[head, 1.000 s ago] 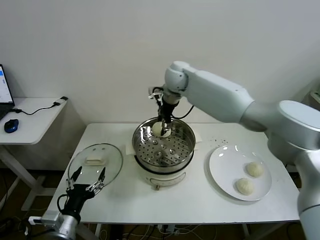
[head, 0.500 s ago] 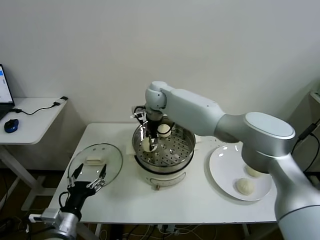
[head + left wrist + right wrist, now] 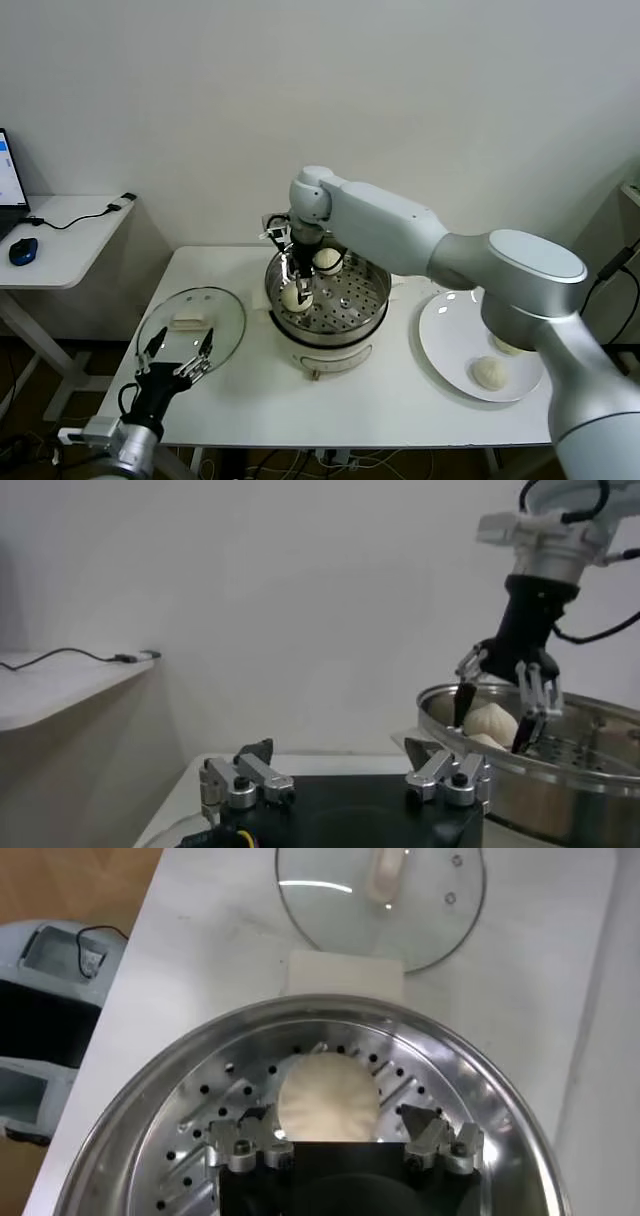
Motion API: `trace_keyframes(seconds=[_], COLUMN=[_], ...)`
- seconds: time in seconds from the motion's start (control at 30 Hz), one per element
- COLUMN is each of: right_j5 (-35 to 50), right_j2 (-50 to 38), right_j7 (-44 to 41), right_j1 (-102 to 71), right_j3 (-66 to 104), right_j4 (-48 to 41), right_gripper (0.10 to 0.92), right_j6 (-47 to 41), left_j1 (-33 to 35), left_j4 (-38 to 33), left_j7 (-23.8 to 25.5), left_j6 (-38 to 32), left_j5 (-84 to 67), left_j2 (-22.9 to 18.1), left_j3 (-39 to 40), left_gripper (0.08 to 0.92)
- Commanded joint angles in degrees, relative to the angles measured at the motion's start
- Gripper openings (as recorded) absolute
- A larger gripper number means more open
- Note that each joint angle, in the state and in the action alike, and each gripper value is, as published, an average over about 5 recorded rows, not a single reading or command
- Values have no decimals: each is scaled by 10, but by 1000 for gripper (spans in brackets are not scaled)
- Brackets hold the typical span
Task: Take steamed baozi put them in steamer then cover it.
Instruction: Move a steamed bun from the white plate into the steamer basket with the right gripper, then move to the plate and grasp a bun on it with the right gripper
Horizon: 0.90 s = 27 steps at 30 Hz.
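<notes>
A bun lies on the perforated floor of the steamer, at its left side, directly beneath my right gripper. In my right wrist view that bun sits between my spread fingers, which stand clear of it on both sides; I am not pinching it. A second bun rests against the far wall of the steamer, just beside my right gripper. From the left wrist view the right gripper hangs inside the rim of the steamer with its fingers apart.

The steamer stands on its white base near the middle of the table. Two more buns lie on a white plate toward the table's right edge: one near the plate's front, the other partly hidden behind my right arm. The glass lid with its cream handle lies flat near the table's left edge, close beside the steamer.

I can read no writing or brand on any of these.

My right arm reaches across from the right, over the plate, with its wrist bent straight down into the steamer. My left gripper is parked at the table's front left corner, just in front of the lid, with its fingers spread and holding nothing.
</notes>
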Motion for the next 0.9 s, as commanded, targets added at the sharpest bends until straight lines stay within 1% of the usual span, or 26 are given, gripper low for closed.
trace_keyframes(seconds=[0.03, 0.17, 0.3, 0.5, 0.7, 0.9], right_j5=[1, 3, -2, -55, -124, -195], right_j2=[-120, -239, -348, -484, -557, -557], right_j7=[-40, -54, -65, -85, -90, -86], right_j1=[62, 91, 84, -13, -199, -364], right_j3=[14, 30, 45, 117, 238, 346], right_j4=[110, 186, 252, 313, 352, 344], right_gripper=[823, 823, 823, 823, 823, 823], right_j6=[13, 22, 34, 70, 99, 117], left_j1=[3, 2, 8, 13, 25, 42], left_j4=[1, -2, -3, 1, -1, -7], left_j7=[1, 0, 0, 1, 2, 1], left_j6=[-1, 2, -1, 1, 0, -1], left_j5=[-1, -1, -1, -6, -5, 3], left_j2=[4, 3, 5, 6, 5, 4], left_j3=[-3, -2, 1, 2, 7, 10], left_gripper=[823, 823, 823, 823, 823, 823])
